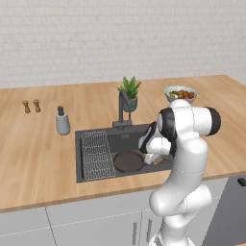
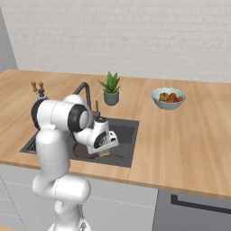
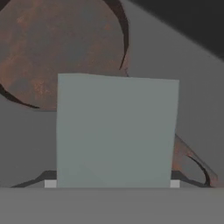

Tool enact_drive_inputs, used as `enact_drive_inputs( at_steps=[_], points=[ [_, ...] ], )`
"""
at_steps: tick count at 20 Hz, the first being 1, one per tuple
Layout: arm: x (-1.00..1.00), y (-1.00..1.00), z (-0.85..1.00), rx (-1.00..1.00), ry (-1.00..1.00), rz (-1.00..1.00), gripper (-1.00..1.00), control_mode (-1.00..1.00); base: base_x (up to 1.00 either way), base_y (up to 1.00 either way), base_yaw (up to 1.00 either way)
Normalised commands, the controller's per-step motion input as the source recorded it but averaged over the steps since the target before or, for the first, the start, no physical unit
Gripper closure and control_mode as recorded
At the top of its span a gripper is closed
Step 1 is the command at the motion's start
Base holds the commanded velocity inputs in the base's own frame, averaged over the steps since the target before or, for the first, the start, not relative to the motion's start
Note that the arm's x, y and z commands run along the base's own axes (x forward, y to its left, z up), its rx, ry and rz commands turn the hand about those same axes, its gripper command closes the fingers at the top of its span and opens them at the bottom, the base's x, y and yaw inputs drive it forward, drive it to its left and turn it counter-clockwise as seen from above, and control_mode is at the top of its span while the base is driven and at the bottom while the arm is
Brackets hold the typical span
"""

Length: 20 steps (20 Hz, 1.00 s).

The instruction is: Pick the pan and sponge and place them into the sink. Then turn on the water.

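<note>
One greenish-faced sponge (image 3: 117,131) pinched in the hand (image 3: 113,186) above the brown pan (image 3: 61,48).

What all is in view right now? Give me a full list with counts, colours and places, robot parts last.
pan: 1, dark brown, lying in the sink beside the rack
sponge: 1, greenish side facing the hand camera, between the fingers over the pan and sink floor
sink: 1, dark grey, set in the counter
wire rack: 1, grey, left part of the sink
faucet: 1, dark, behind the sink, no stream seen
plant: 1, green in a grey pot, behind the faucet
soap dispenser: 1, grey, left of the sink
shakers: 2, brown, far left
bowl: 1, pale, with food, right of the sink
counter: 1, wooden
gripper: 1, lowered into the sink, closed on the sponge
</note>
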Motion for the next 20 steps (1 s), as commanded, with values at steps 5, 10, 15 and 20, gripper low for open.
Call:
enact_drive_inputs(
  at_steps=[5, 10, 15, 20],
  points=[
    [0.19, 0.0, -0.3, 0.0, 0.0, 0.0, 1.0, -1.0, 0.0, 0.0, 0.0],
    [0.04, 0.0, -0.04, 0.0, 0.04, 0.0, 1.0, -1.0, 0.0, 0.0, 0.0],
    [0.01, 0.0, 0.0, 0.0, 0.07, 0.0, -1.0, -1.0, 0.0, 0.0, 0.0],
    [0.07, 0.0, 0.0, 0.01, 0.02, 0.0, -1.0, -1.0, 0.0, 0.0, 0.0]
  ],
)
